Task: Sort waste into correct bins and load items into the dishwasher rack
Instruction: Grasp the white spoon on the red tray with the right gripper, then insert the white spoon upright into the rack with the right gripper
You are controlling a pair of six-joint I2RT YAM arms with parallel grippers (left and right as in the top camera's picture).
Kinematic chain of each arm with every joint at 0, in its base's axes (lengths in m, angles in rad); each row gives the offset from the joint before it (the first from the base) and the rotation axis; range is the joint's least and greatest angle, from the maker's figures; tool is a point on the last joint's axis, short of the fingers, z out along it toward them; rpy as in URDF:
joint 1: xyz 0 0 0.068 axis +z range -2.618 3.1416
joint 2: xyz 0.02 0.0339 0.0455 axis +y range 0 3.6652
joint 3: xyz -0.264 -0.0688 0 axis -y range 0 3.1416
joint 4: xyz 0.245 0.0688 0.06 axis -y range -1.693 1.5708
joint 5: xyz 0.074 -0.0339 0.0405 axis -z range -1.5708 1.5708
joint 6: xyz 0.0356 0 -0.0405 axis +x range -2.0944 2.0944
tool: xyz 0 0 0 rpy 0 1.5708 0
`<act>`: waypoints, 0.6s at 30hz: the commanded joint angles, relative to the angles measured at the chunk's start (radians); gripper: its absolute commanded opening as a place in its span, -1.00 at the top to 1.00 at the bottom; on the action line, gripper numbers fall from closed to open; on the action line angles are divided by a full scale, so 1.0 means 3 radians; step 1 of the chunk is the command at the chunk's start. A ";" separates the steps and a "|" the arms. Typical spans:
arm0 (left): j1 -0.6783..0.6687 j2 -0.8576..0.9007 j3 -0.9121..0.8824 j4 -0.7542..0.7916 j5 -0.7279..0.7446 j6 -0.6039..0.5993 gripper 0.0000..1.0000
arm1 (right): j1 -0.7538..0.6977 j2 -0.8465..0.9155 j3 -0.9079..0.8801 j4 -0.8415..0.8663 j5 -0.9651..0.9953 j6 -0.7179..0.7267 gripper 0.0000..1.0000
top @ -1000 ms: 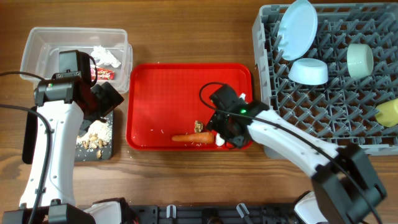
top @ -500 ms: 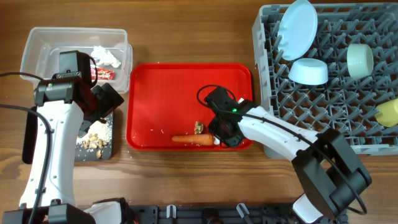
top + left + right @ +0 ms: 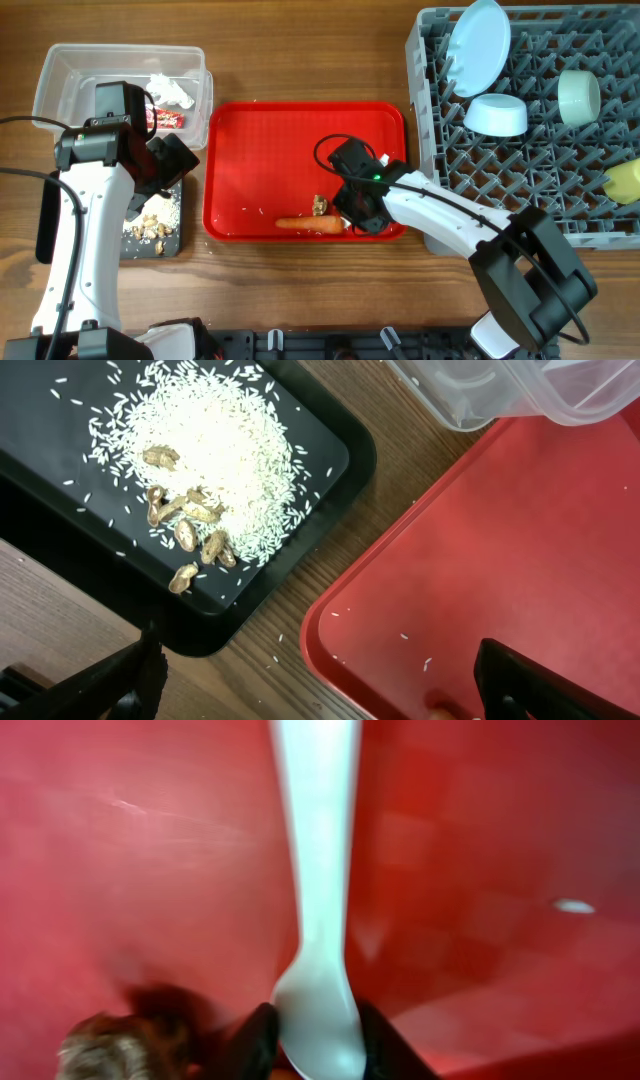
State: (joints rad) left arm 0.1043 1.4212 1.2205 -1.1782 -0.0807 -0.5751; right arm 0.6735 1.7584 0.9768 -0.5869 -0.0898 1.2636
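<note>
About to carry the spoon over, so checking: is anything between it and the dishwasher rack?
Nothing visible. The right gripper grips the white spoon in the corner of the red tray nearest the dishwasher rack; only tray rim and rack wall need clearing. The carrot lies on the spoon's other side.

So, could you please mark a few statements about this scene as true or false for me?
1. The carrot lies on the red tray. True.
2. The light blue plate lies on the red tray. False: it stands in the dishwasher rack.
3. The right gripper has the white spoon between its fingers. True.
4. The white tissue lies on the red tray. False: it is in the clear tub.
5. The left gripper is shut. False: it is open and holds nothing.
</note>
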 commanded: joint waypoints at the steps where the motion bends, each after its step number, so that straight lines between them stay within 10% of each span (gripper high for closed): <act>1: 0.0015 -0.0041 0.0015 -0.0003 0.0015 -0.0031 -1.00 | 0.0005 0.0111 -0.0027 0.0061 0.0033 -0.0242 0.58; 18: 0.0015 -0.0041 0.0015 -0.0003 0.0015 -0.0031 -1.00 | -0.0120 -0.0177 0.0173 0.0065 0.0033 -0.1438 0.91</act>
State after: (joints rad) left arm 0.1043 1.4212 1.2205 -1.1782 -0.0807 -0.5751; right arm 0.6666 1.7672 0.9829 -0.5438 -0.1009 1.0107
